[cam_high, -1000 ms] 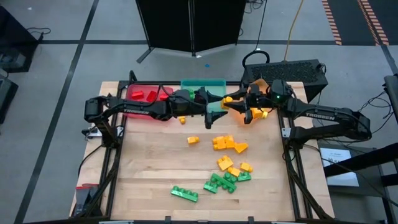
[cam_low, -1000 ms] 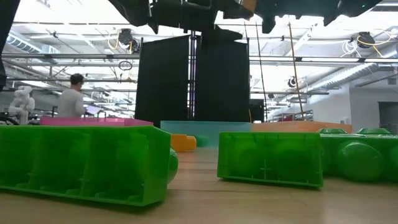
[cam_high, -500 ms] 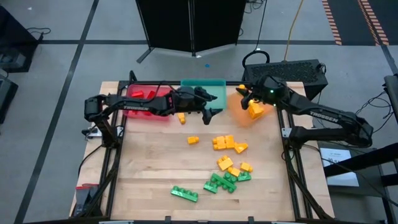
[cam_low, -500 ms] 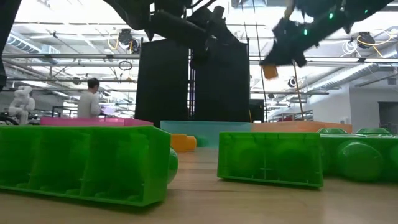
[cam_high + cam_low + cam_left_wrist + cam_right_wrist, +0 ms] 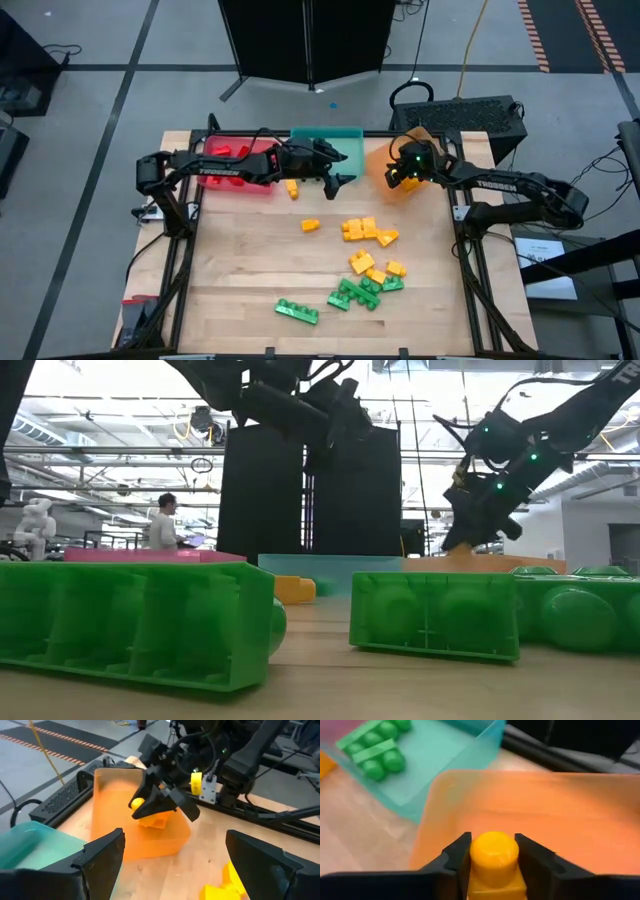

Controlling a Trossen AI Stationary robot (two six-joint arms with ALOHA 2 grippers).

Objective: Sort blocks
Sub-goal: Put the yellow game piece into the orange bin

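Yellow studded plastic brick (image 5: 494,857) sits between the fingers of the right gripper (image 5: 492,851), which hangs over the translucent orange tray (image 5: 385,165) at the far right of the wooden table (image 5: 250,270). Both fingers touch the brick's sides; the jaws stand narrow around it, and whether they have begun to let go cannot be told. Release is not complete: the brick is above the tray floor, not on it.

Left gripper (image 5: 170,862) hovers near the translucent teal tray (image 5: 340,135), jaws wide apart and holding nothing. Green bricks (image 5: 375,750) lie in that tray; red bricks (image 5: 232,152) lie in the translucent red tray (image 5: 262,188).

Unsorted stock remains on the table: a cluster of yellow bricks (image 5: 362,230) mid-table and green bricks (image 5: 350,293) towards the near edge, some touching one another.

Handling assessment: the bricks appear light, rigid and smooth-sided, so likely slippery under a loose pinch but not fragile. Best hold is probably across two flat opposite walls, below the studs. Touching pieces may shift when a neighbour is lifted.
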